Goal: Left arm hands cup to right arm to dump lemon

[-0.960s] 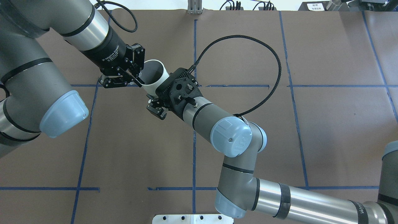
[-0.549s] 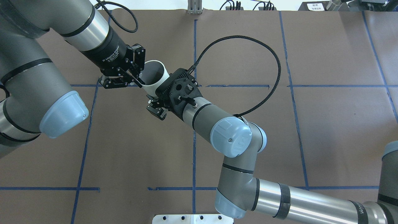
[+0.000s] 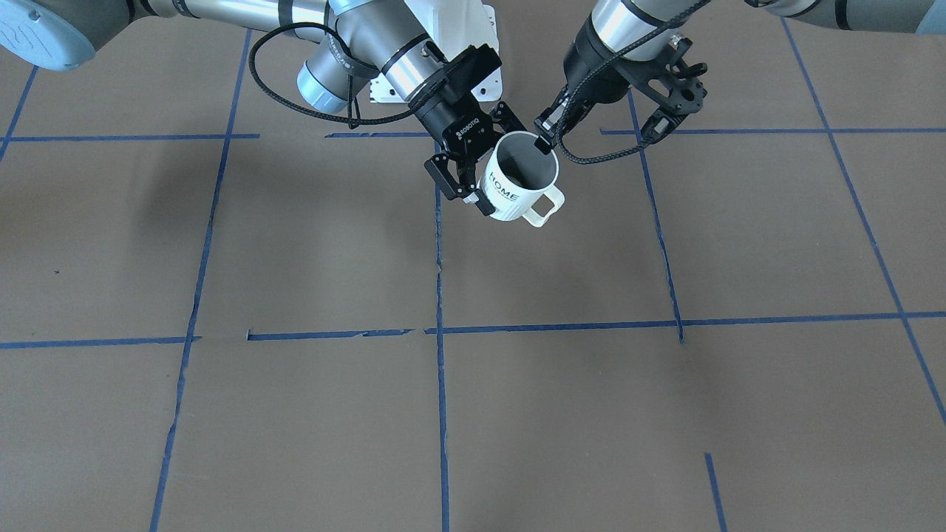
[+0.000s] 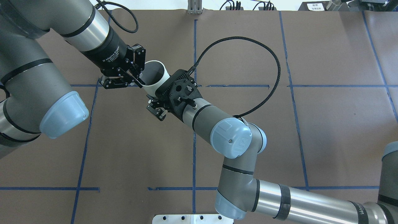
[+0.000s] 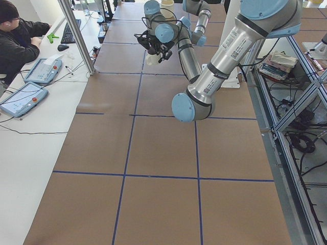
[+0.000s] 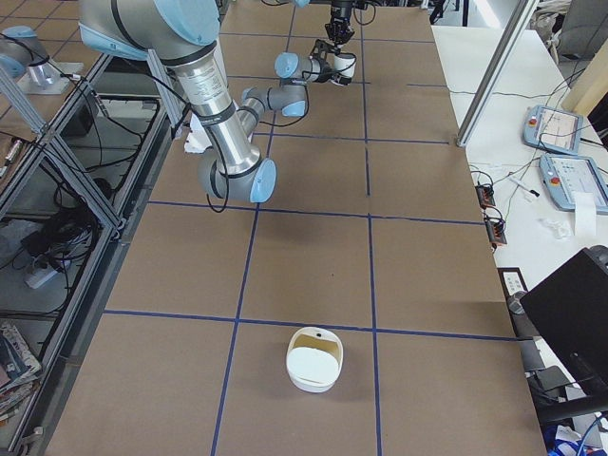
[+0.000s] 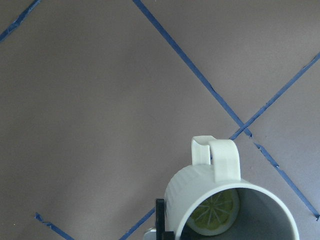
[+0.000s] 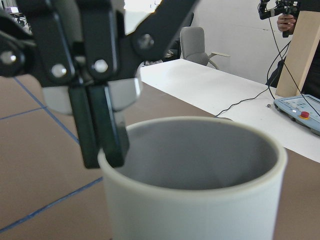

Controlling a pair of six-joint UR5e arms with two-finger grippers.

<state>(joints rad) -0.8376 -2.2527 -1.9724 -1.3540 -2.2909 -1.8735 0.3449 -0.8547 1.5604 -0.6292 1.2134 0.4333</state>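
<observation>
The cup (image 3: 514, 193), a white mug lettered HOME, hangs tilted above the brown table. My left gripper (image 3: 545, 142) is shut on its rim, one finger inside and one outside, also clear in the right wrist view (image 8: 105, 145). A lemon (image 7: 216, 215) slice lies on the cup's grey bottom in the left wrist view. My right gripper (image 3: 501, 166), lettered ROBOTIQ, stands open with a finger on each side of the cup's body. From overhead the cup (image 4: 161, 79) sits between both wrists, and one right finger (image 4: 155, 111) shows beside it.
A black cable (image 4: 248, 40) loops above the right wrist. A white round container (image 6: 314, 359) stands on the table at the robot's right end. A person (image 5: 15, 41) sits at a side desk with tablets. A white base plate (image 4: 192, 218) lies at the table's near edge.
The right gripper has begun to close around the cup. The cup and the left gripper have stayed put.
</observation>
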